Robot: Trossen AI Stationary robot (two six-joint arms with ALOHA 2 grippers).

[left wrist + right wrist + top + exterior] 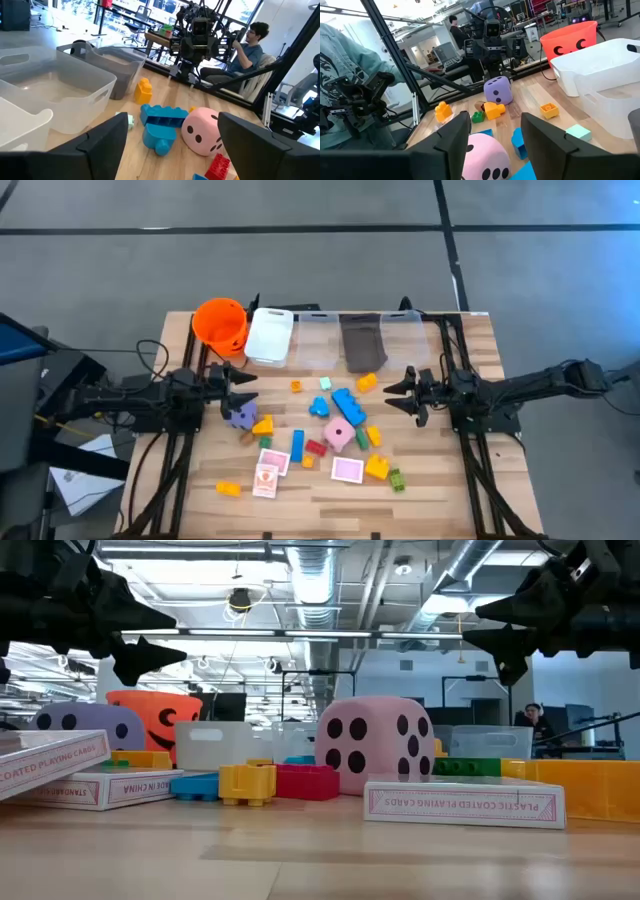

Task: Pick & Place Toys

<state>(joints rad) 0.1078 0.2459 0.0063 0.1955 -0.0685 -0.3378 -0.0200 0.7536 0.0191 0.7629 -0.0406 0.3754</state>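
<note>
The left hand (243, 390) hangs over the desk (430, 480) at nine o'clock, fingers spread wide and holding nothing, with the purple dice (241, 415) just below it. The right hand (397, 395) waits at three o'clock, fingers partly apart and empty too. The toys lie in a heap between the two hands: the pink dice (339, 434) in the middle, blue bricks (349, 405) beside it, yellow bricks (377, 468) toward five o'clock, and pink cards (347, 470) toward six o'clock. I think no toy has been picked yet. To do it well, a hand should come straight down over one toy that sits alone, like the orange brick (367, 382) at one o'clock, and close gently. The dice look fat and round, so they may slip. Between ten and eleven o'clock stands the orange bucket (220, 323), and at twelve o'clock a white bin (269, 336) and clear bins (318, 340). The bricks crowd close, so fingers could bump neighbours.
</note>
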